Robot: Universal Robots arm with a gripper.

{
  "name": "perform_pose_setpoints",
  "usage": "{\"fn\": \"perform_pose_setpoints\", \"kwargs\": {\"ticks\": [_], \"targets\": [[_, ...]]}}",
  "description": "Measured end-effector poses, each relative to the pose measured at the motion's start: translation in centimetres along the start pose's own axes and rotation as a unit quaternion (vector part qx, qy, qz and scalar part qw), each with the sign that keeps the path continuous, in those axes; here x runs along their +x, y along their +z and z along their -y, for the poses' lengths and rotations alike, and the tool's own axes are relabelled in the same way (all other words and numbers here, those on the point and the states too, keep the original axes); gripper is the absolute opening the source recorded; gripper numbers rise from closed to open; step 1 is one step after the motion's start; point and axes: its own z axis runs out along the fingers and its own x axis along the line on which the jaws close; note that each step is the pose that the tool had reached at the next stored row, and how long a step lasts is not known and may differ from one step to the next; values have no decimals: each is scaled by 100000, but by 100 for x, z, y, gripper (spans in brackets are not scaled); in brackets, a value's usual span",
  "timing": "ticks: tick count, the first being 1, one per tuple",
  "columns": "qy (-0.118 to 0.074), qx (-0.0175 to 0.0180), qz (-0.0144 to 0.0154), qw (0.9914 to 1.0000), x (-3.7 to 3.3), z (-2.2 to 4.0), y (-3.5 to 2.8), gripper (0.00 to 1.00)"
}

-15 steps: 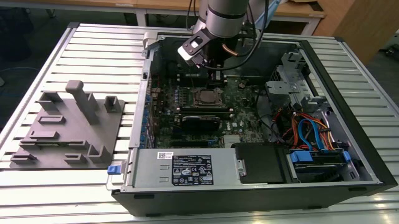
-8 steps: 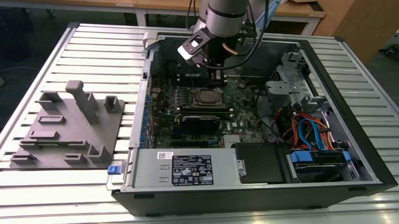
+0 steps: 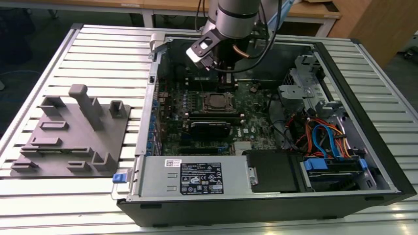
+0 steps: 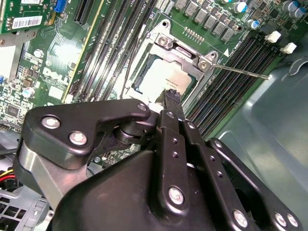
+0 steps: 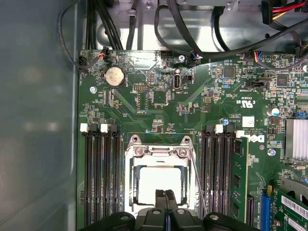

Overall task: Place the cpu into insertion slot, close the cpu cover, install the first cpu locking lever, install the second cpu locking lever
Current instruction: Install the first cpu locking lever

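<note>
Black gripper [image 4: 172, 97] linkage sits closest to my second wrist camera. Its two fingers are pressed together to a single narrow tip with nothing between them. That tip hangs over the near edge of the cpu [image 4: 161, 79]; I cannot tell whether it touches the metal. In the first wrist view the joined fingertips [image 5: 166, 196] sit at the same edge. The cpu's dull silver top shows through the window of the cpu cover [image 5: 131, 185], which lies flat around it. In the exterior view I see the insertion slot [image 3: 218, 102] in the middle of the green motherboard [image 3: 255, 129], just below the arm's wrist. A thin wire lever [image 4: 240, 71] angles out from one corner of the socket across the black memory slots [image 4: 226, 82]. The open computer case [image 3: 274, 210] holds the board. It also holds a silver power supply [image 3: 156, 178] at the near wall, a black drive bay [image 3: 277, 171] beside it, and blue and orange cables [image 3: 320, 137] toward the exterior view's right. The power supply carries a dark label [image 3: 199, 177], too small for me to read. A barcode sticker [image 4: 26, 21] sits on a green card. A grey fixture block [image 3: 72, 142] rests on the slatted table [image 3: 98, 44] at the exterior view's left.
</note>
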Motion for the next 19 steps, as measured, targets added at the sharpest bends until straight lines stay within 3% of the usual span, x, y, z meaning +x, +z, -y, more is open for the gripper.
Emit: {"fn": "perform_pose_setpoints", "kwargs": {"ticks": [19], "targets": [[-1,-13,-29,100000,2,3,-157,11]]}}
